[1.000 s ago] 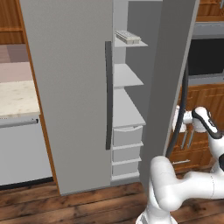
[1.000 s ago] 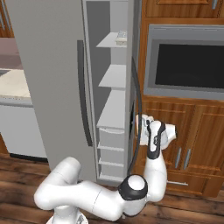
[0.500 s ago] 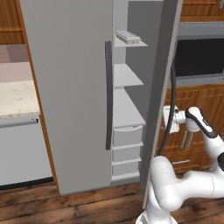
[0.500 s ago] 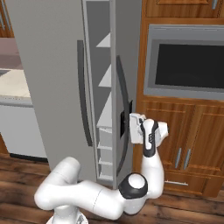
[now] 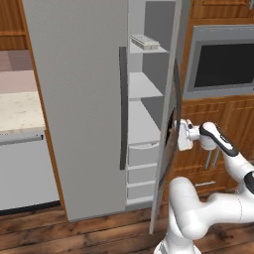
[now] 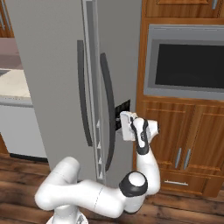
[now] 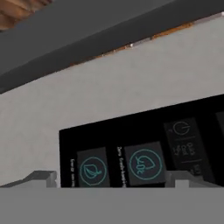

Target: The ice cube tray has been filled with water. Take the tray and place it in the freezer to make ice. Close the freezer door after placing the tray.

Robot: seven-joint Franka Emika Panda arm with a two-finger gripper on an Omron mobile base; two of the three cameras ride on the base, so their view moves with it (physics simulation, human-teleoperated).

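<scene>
Gripper (image 6: 119, 124), jaws apart and empty, is pressed against the freezer door (image 6: 120, 65) dispenser panel (image 7: 144, 151); freezer (image 5: 145, 124) lies directly beyond.

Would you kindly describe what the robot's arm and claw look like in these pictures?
The arm is made of glossy white, rounded segments joined by dark grey joints, like the round one at the elbow. A dark band runs along the wrist. The claw has a boxy white body; its two small pale grey finger tips rise at the bottom of the hand view. No cables or markings are visible.
</scene>
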